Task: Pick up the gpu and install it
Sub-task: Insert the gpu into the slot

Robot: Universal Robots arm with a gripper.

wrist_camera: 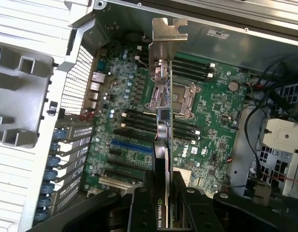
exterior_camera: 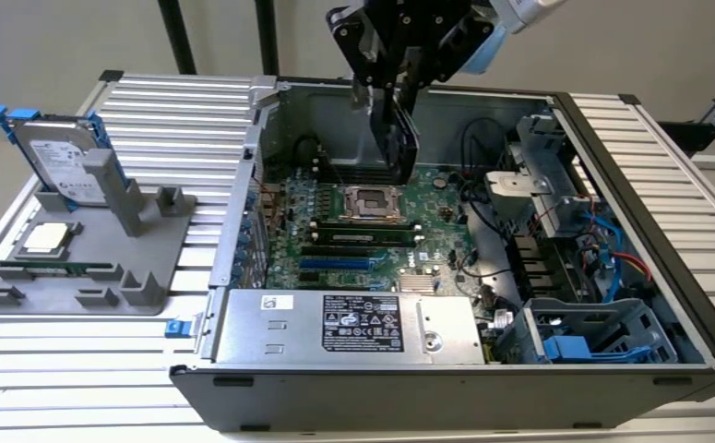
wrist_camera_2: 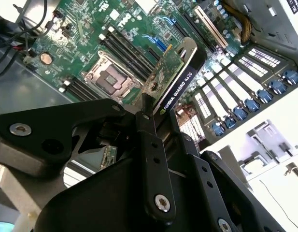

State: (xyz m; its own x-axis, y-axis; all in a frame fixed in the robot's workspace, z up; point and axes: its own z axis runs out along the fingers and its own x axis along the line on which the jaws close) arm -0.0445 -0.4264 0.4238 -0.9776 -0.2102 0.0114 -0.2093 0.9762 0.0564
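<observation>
The gpu [exterior_camera: 397, 138] hangs edge-down over the open computer case [exterior_camera: 652, 231], above the motherboard [exterior_camera: 370, 231] near the CPU socket [exterior_camera: 367, 200]. My gripper [exterior_camera: 388, 97] is shut on its upper end. In the second wrist view the gpu [wrist_camera_2: 175, 79] shows its black cooler edge and green board, held between the black fingers [wrist_camera_2: 148, 140]. The first wrist view looks down the gpu [wrist_camera: 163, 116] edge-on, with its silver end bracket [wrist_camera: 168, 31] at the far end and the blue expansion slot [wrist_camera: 132, 145] off to one side.
A grey fixture [exterior_camera: 80, 268] on the exterior view's left holds a hard drive [exterior_camera: 62, 161] with blue rails and a square CPU chip [exterior_camera: 43, 238]. Inside the case are the power supply [exterior_camera: 345, 323], a drive cage [exterior_camera: 591, 341] and loose cables [exterior_camera: 603, 249].
</observation>
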